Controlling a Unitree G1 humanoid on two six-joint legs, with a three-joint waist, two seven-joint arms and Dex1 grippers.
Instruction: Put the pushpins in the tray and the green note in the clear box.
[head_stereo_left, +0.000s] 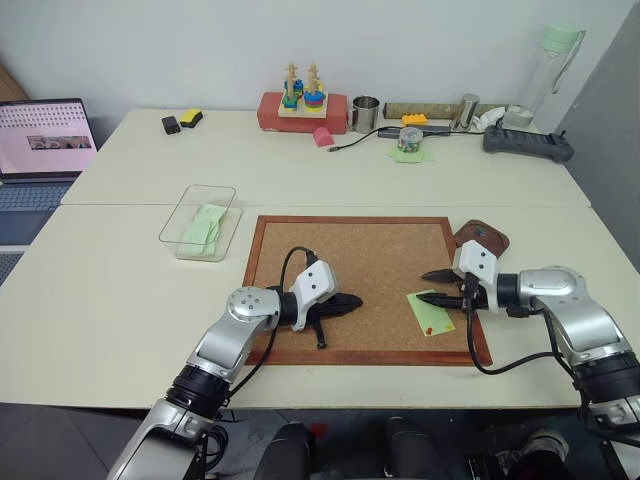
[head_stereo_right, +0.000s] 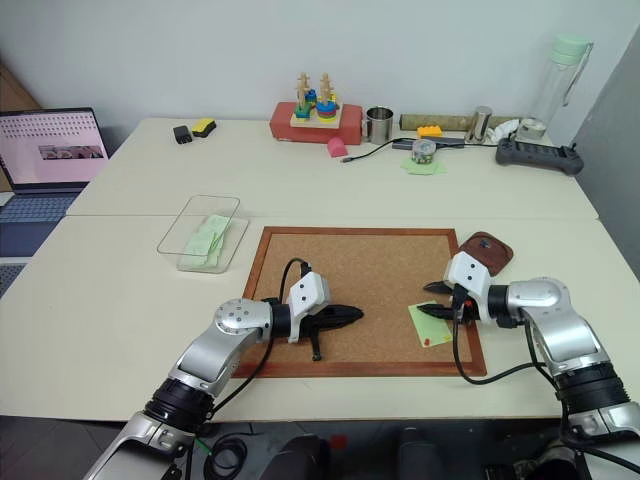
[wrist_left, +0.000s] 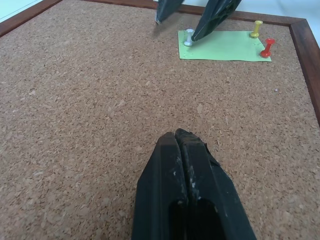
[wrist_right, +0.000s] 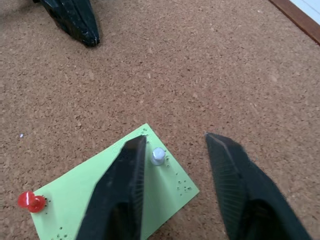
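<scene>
The green note (head_stereo_left: 430, 312) lies flat on the cork board near its right frame. A red pushpin (wrist_right: 31, 201), a yellow pushpin (wrist_left: 256, 28) and a pale pushpin (wrist_right: 157, 156) stand in it. My right gripper (wrist_right: 174, 140) is open at the note's corner, with the pale pin just inside one finger (wrist_right: 125, 175). My left gripper (head_stereo_left: 356, 300) is shut on nothing, low over the middle of the board and pointing toward the note. The tray (head_stereo_left: 482, 238) sits just past the board's right far corner, behind my right arm. The clear box (head_stereo_left: 200, 222) stands left of the board.
The cork board (head_stereo_left: 350, 250) has a raised wooden frame. Mint-green papers (head_stereo_left: 203, 228) lie in the clear box. At the far edge of the table are a toy stacker (head_stereo_left: 302, 100), a metal cup (head_stereo_left: 366, 113), a bottle (head_stereo_left: 545, 70) and cables. A laptop (head_stereo_left: 45, 140) sits at the left.
</scene>
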